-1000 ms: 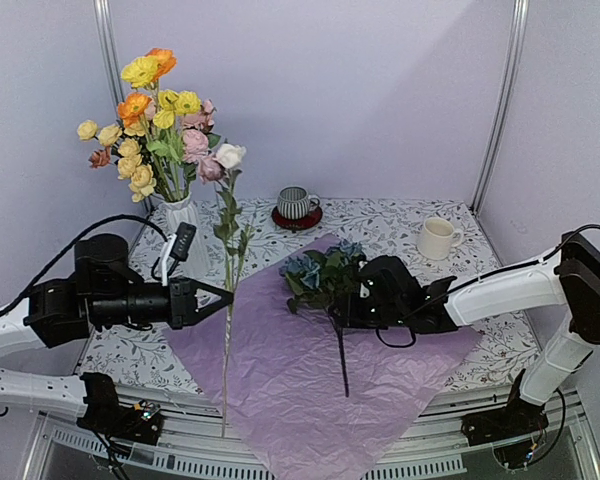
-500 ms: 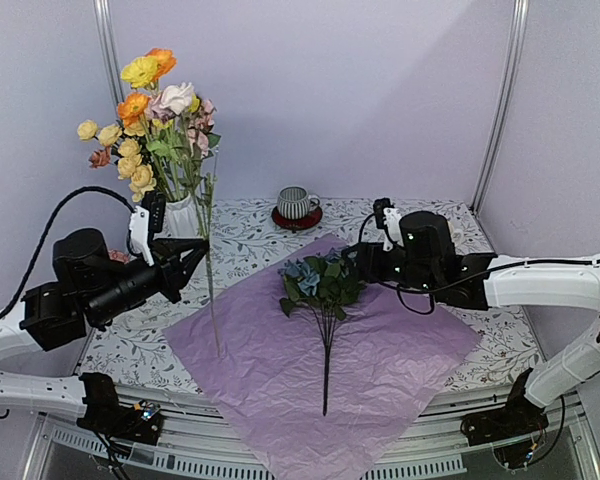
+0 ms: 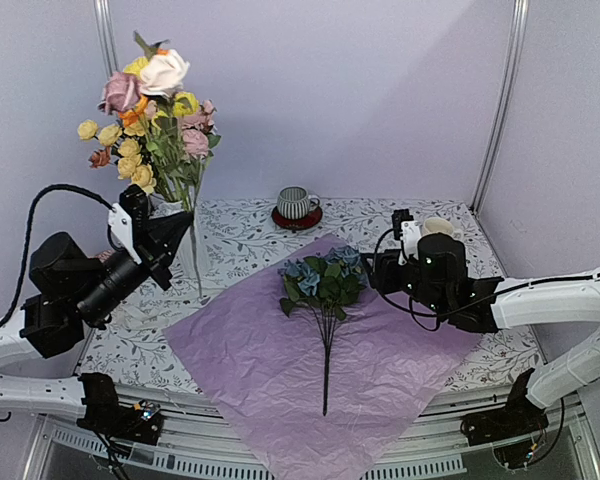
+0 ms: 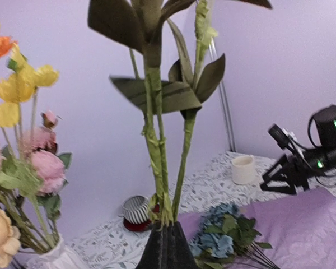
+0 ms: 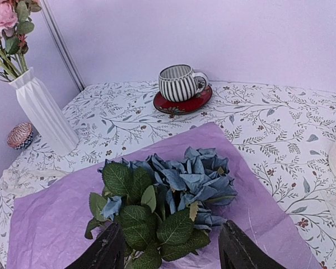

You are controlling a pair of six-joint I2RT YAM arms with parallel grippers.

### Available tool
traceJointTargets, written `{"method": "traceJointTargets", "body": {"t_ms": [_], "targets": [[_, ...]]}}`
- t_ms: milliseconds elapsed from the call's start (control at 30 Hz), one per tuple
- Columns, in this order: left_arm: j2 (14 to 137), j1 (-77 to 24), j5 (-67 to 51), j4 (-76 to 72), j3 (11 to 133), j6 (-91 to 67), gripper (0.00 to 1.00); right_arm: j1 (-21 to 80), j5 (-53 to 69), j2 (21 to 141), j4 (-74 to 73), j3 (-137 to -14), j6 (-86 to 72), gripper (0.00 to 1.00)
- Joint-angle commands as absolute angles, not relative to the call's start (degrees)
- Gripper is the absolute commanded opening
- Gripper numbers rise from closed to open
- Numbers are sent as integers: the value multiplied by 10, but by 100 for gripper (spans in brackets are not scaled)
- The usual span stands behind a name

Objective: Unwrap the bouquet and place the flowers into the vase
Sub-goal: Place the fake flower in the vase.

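Your left gripper (image 4: 167,249) is clamping shut on two green stems (image 4: 157,157) and holding them nearly upright. Their cream bloom (image 3: 165,72) is riding above the flowers (image 3: 140,150) already standing in the vase (image 5: 42,115). From that gripper the vase is sitting just beside, to the left and slightly behind. The wrist view is showing its rim at the lower left. The tail of the stems is hanging below the jaws, alongside the vase body and, as far as you can tell, lower than the rim. So the coming move is probably depending on lifting the tail clear of the rim, shifting left and lowering straight down the stems' long axis.

Your right gripper (image 5: 171,252) is hovering with its fingers apart, holding nothing, just to the right of the blue roses (image 3: 322,280). That bunch is lying flat on the purple paper (image 3: 270,390), heads toward the back, stems pointing at the near edge. The right arm is the nearer one.
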State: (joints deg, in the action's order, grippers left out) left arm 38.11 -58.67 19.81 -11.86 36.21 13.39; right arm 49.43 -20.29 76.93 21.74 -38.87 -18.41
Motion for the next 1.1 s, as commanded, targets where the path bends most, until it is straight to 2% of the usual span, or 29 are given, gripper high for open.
{"method": "traceJointTargets", "body": {"t_ms": [0, 67, 167, 300, 400, 500, 700, 1067], "targets": [[377, -585, 318, -247, 379, 222, 0, 493, -221, 786, 275, -376, -181, 59], [392, -575, 358, -289, 389, 242, 0, 492, -228, 791, 279, -376, -177, 58], [407, -551, 348, -322, 408, 273, 0, 493, -234, 792, 284, -372, -173, 59], [415, -498, 290, -455, 385, 311, 0, 493, -231, 798, 294, -368, -169, 58], [439, -430, 239, -546, 358, 268, 0, 493, -227, 807, 296, -370, -167, 59], [472, -362, 217, -555, 364, 183, 0, 492, -222, 812, 297, -372, -165, 58], [524, -292, 179, -635, 346, 132, 0, 493, -221, 815, 300, -373, -160, 58], [593, -265, 151, -671, 364, 149, 0, 493, -221, 825, 301, -374, -159, 58]]}}
